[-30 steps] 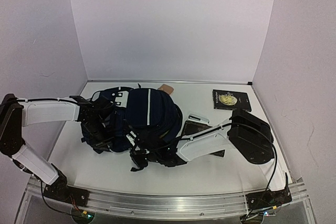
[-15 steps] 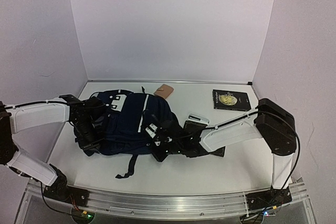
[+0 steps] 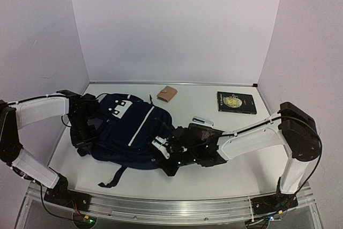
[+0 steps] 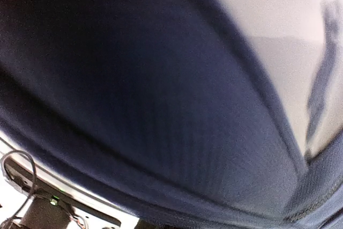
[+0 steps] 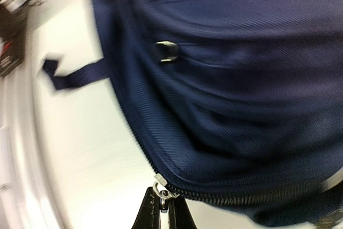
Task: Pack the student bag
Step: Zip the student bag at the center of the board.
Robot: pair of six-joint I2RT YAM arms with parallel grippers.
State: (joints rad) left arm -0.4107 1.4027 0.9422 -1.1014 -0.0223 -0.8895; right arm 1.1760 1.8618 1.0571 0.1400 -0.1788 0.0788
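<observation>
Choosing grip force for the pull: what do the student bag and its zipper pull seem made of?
The student bag: woven synthetic fabric, probably nylon or polyester, matte navy; the right wrist view shows diagonal weave ribs. Its zipper pull: apparently metal, silvery and glinting.

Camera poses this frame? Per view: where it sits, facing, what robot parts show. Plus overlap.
Top external: above and behind the bases, looking down at the table and the student bag; left arm and right arm show.
Left wrist: pressed close to the bag, navy fabric filling the frame; none of its fingers show.
Right wrist: low beside the bag, facing its zipper; the right gripper at the bottom edge, shut on the zipper pull.
Shared: all three see the bag.
</observation>
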